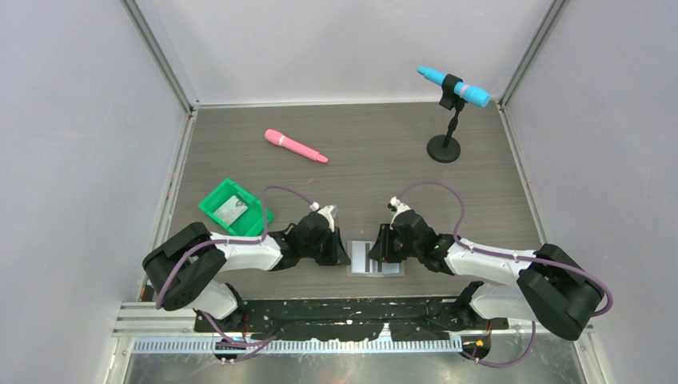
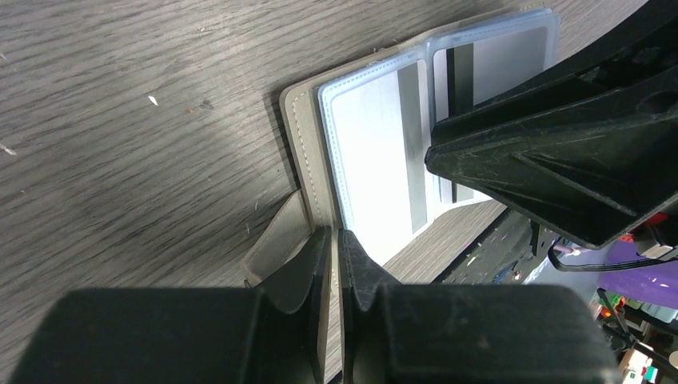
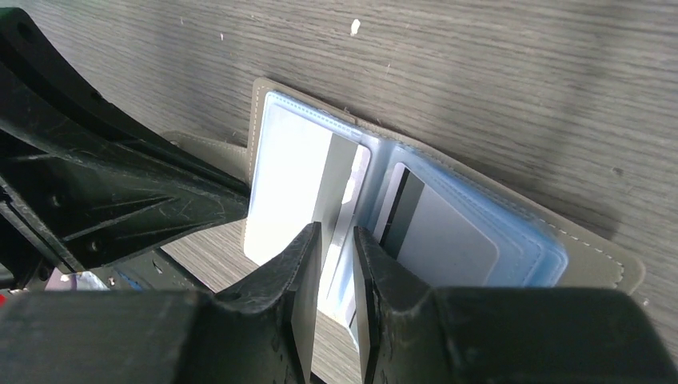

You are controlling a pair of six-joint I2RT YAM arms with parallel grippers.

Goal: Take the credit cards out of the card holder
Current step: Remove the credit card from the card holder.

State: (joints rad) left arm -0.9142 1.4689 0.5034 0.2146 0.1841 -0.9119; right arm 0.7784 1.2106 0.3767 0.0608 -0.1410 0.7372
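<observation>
Grey counter (image 1: 360, 160), 6 o'clock: left tool (image 2: 334, 240) pinches card holder (image 1: 376, 262) cover, right tool (image 3: 334, 240) is part open at the cards; extraction step, next likely needs a straight pull out.

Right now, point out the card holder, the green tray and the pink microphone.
card holder (image 2: 372, 160), left wrist view, on its left clear pocket page.
green tray (image 1: 213, 194), top external view, on its far-left rim.
pink microphone (image 1: 297, 146), top external view, on the middle of its handle.
</observation>
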